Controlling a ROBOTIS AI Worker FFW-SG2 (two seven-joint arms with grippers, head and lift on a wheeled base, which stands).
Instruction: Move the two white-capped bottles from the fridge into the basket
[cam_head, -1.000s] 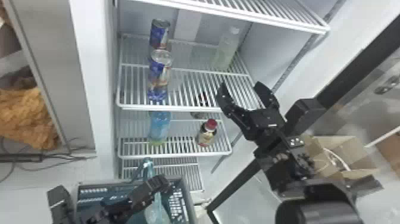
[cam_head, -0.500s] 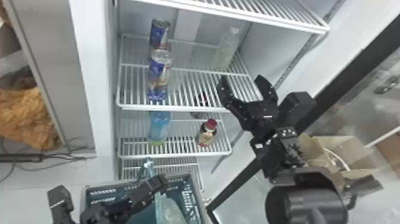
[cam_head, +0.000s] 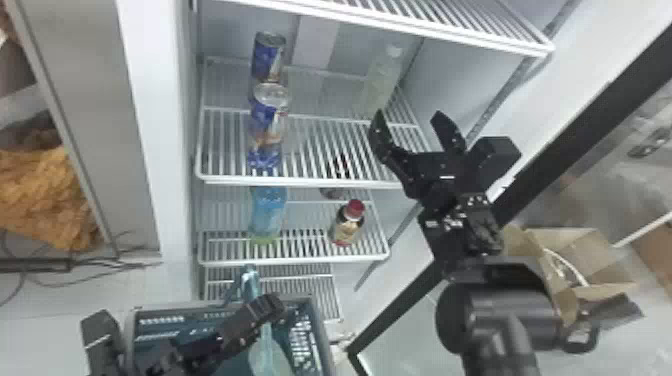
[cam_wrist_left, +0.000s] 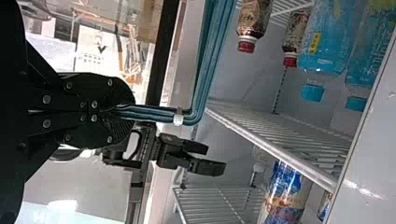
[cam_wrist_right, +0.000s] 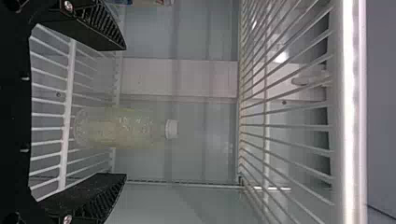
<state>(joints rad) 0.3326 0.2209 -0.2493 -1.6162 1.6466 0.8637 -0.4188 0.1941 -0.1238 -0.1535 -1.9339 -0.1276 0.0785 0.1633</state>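
- Head view: right gripper (cam_head: 409, 118) at the front of the fridge (cam_head: 157, 150), jaws spread wide apart.
- Right wrist view: one white-capped bottle (cam_wrist_right: 123, 128) in the gap as seen from the wrist, but farther in, apart from both fingers; upright on the shelf (cam_wrist_right: 66, 140) with the cans, toward the back, by the right-hand wall.
- Left gripper (cam_head: 274, 302), low in the head view, above the basket (cam_head: 322, 345); in the left wrist view, jaws closed on the blue-green basket handle (cam_wrist_left: 208, 70).
- Inside the basket, a pale, rounded, see-through thing (cam_head: 270, 357), too unclear to name.
- On the white-capped bottle's shelf, toward the left side, two blue cans (cam_head: 269, 55) (cam_head: 265, 130), one behind the other, both upright.
- One shelf lower, a blue drink bottle (cam_head: 267, 215) at left and a dark red-capped bottle (cam_head: 347, 227) at right, both upright; more of both kinds behind, per the left wrist view.
- Beyond the fridge, off to the right, an open cardboard box (cam_head: 575, 250); at the far left, a shaggy orange heap (cam_head: 45, 195).
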